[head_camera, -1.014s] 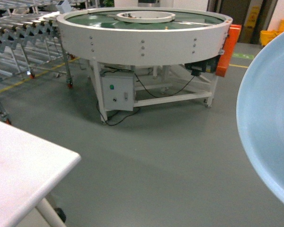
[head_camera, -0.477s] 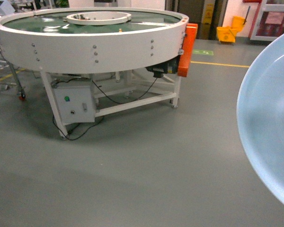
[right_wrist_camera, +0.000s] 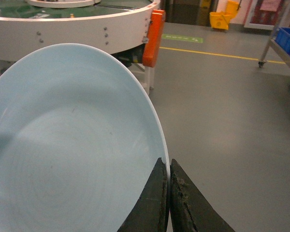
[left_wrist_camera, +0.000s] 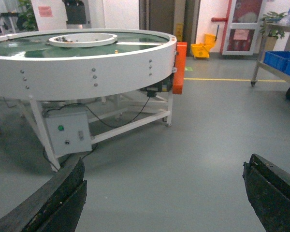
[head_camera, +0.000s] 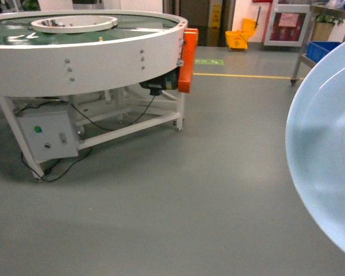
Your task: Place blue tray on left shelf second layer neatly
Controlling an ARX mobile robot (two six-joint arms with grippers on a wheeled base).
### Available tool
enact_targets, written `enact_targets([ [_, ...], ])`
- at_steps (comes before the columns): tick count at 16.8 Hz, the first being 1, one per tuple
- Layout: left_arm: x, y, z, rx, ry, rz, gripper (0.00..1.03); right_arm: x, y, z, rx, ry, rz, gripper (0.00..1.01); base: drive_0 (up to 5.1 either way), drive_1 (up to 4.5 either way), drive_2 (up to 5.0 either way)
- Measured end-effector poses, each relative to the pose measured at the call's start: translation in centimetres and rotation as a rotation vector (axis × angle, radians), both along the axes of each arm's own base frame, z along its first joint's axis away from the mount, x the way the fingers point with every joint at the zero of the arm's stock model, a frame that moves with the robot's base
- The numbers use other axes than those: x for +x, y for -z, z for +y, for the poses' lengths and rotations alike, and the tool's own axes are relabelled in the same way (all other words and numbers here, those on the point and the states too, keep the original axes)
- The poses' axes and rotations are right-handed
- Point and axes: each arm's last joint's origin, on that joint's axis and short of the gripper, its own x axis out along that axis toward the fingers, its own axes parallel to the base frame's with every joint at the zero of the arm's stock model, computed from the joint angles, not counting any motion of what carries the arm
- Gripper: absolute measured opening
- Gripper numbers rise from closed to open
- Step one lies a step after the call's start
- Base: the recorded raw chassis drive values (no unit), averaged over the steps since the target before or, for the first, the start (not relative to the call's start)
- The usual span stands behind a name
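Right gripper (right_wrist_camera: 168, 193) fingers pinching the rim of the pale blue glossy oval tray (right_wrist_camera: 72, 145), carrying it above grey floor (head_camera: 178, 190), left gripper (left_wrist_camera: 164, 193) fingers spread wide, gripping nothing, white round conveyor table (head_camera: 80, 57) sitting nearby.

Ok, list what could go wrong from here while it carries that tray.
1. The right gripper pinches only the rim of the blue tray, so a jolt could probably slip or tip it.
2. The tray fills the head view's right side, hiding what lies there.
3. The round conveyor table and its orange guard stand close on the left; a swing could clip them.
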Motion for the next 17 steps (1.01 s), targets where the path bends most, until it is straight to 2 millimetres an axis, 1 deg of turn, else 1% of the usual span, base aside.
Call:
enact_targets([
  [17, 0.0, 0.06, 0.0, 0.0, 0.001, 0.006, 0.98, 0.0, -0.01, 0.0, 0.0, 0.001, -0.002, 0.02, 1.9, -1.18, -5.6],
])
